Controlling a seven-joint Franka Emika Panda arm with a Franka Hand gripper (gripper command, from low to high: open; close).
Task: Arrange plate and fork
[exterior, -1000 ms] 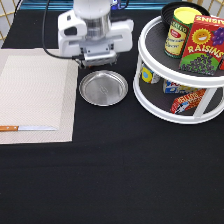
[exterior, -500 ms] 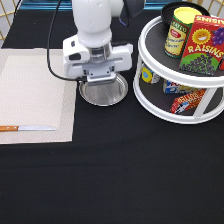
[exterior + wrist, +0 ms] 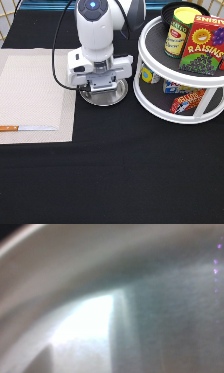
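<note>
Silver metal fills the wrist view: the plate seen from very close, its curved rim arcing across one corner and a bright reflection on its surface. In the exterior view the plate lies on the black counter, between the beige placemat at the exterior view's left and the white two-tier turntable rack at the right. The white hand hangs low right over the plate, covering much of it; it may be touching the metal, though its body hides the fingers, so whether they are spread or pressed together cannot be told. A wooden-handled knife lies on the placemat's lower edge. The rack's top shelf carries a can and a red raisin box.
</note>
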